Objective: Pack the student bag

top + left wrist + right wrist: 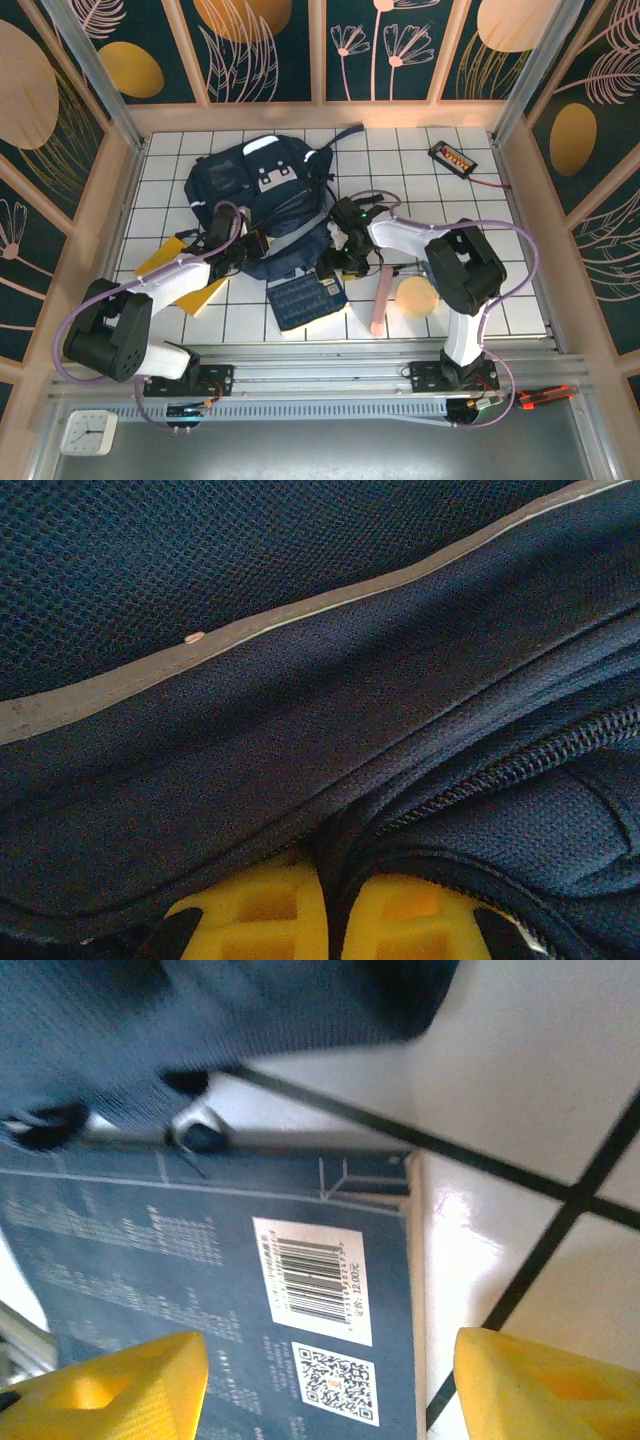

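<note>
While the student bag (262, 190) lies flat on the left-centre of the tiled table (500, 230), dark navy mesh with white-grey patches on its front pocket and a pale stripe (300, 615), its contents cannot be made out. At its near edge the left gripper (335, 925) is pressed together on a fold of bag fabric beside a zip (520, 760). Just beyond that edge the right gripper (330, 1385) hangs spread over a navy barcoded book (150, 1260), with bare tiles to the right.
</note>
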